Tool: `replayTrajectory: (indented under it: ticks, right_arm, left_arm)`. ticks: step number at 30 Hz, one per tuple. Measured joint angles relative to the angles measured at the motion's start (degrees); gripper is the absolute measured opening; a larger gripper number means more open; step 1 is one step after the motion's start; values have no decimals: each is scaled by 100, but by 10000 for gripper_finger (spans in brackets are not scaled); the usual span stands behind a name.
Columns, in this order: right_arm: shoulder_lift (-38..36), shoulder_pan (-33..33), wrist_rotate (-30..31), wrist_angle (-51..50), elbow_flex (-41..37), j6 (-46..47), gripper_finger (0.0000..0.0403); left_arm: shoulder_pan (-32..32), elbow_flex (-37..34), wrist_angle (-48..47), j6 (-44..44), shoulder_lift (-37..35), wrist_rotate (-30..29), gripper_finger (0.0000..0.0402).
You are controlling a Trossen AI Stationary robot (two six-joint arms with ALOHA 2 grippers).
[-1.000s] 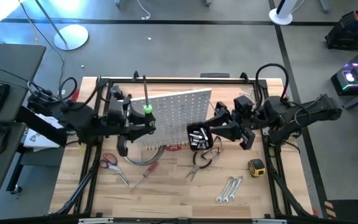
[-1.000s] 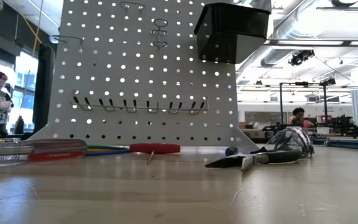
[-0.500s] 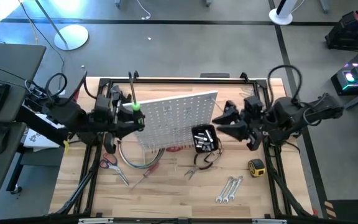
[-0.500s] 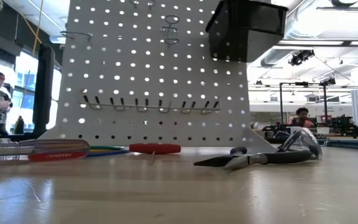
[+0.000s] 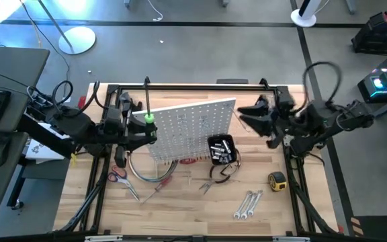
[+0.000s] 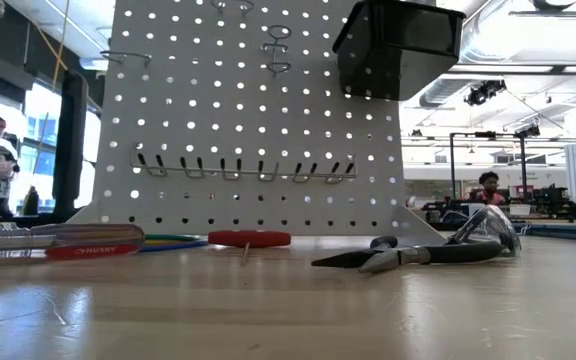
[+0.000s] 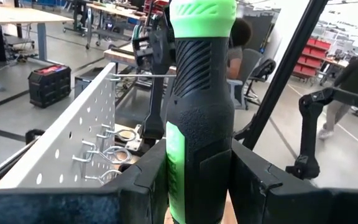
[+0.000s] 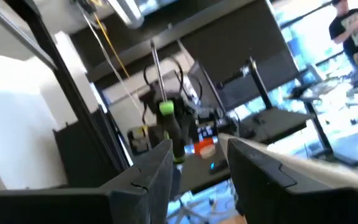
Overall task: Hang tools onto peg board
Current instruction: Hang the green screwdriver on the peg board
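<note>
The left claw (image 7: 201, 180) grips the green screwdriver (image 7: 199, 112) beside the peg board (image 5: 190, 128), the right claw (image 5: 255, 115) is open and empty; a misaligned shaft could miss its hook and drop.

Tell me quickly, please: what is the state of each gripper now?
Left gripper: closed on the green-handled screwdriver.
Right gripper: open, holding nothing.

White perforated peg board (image 5: 190, 128) shifted toward table's right edge; right gripper (image 5: 247, 117) withdrew toward far-right corner.
</note>
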Motion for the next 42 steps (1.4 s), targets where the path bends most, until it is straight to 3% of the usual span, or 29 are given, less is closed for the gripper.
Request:
replayTrajectory:
  ticks: [6, 9, 18, 22, 27, 30, 33, 35, 40, 42]
  right_arm:
    - [-541, 324, -198, -33, 1, -26, 149]
    - [-621, 626, -550, -424, 2, 529, 149]
    - [292, 1609, -510, -2093, -2, 2703, 149]
    - [906, 1954, 82, -2864, -1, 3281, 149]
    - [1294, 2319, 1493, -3558, -71, 3888, 138]
    - [1227, 2490, 2207, -3913, -430, 4767, 98]
    - [990, 2643, 2911, -4293, -853, 6037, 26]
    - [847, 2711, 3373, -4253, -1124, 6535, 11]
    - [462, 2537, 4224, -3709, -1463, 6260, 2]
    - [353, 2335, 4242, -3447, -1546, 5830, 1]
  left_arm:
    - [0, 0, 0, 92, -2, -8, 115]
    - [4, 0, -28, 96, -2, -56, 115]
    - [17, 0, -50, 203, -86, -518, 115]
    - [15, 0, -33, 194, -117, -650, 115]
    - [15, 0, 49, 151, -120, -661, 115]
    - [15, 0, 45, 100, -120, -663, 115]
    - [15, 0, 41, 98, -119, -663, 115]
    - [15, 0, 38, 100, -120, -661, 115]
    - [15, 0, 35, 195, -169, -660, 115]
    - [15, 0, 28, 195, -196, -670, 115]
